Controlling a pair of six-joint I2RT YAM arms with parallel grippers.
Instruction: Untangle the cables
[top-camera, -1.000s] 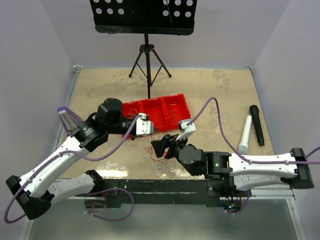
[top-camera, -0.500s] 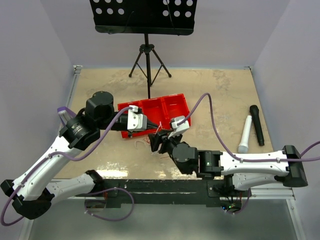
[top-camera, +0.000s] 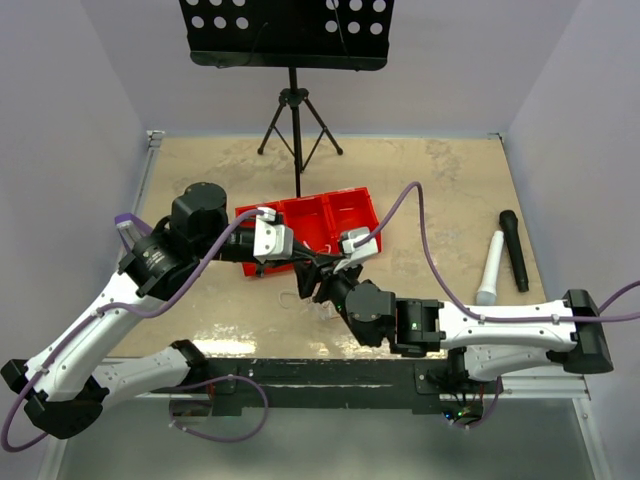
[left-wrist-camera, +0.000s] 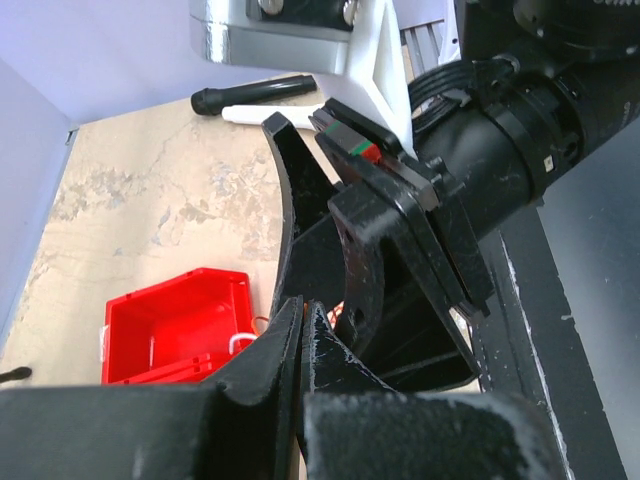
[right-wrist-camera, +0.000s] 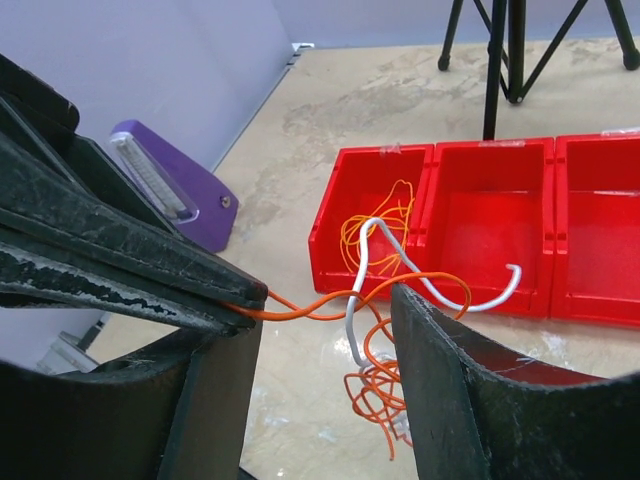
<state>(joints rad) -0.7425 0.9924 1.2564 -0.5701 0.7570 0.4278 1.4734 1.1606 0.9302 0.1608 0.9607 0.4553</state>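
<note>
Beige marbled tabletop (top-camera: 450, 180) is lying between lilac walls (top-camera: 80, 90). Above it, near the red bin (right-wrist-camera: 480, 200), the left gripper (left-wrist-camera: 301, 312) is pinching the cables (right-wrist-camera: 372, 372), and the right gripper (right-wrist-camera: 325, 315) is gaping around them.

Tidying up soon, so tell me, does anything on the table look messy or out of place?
Yes, a knot of orange and white wires dangles from the shut left gripper, sprawling across the red bin's front; some wire lies inside.
</note>
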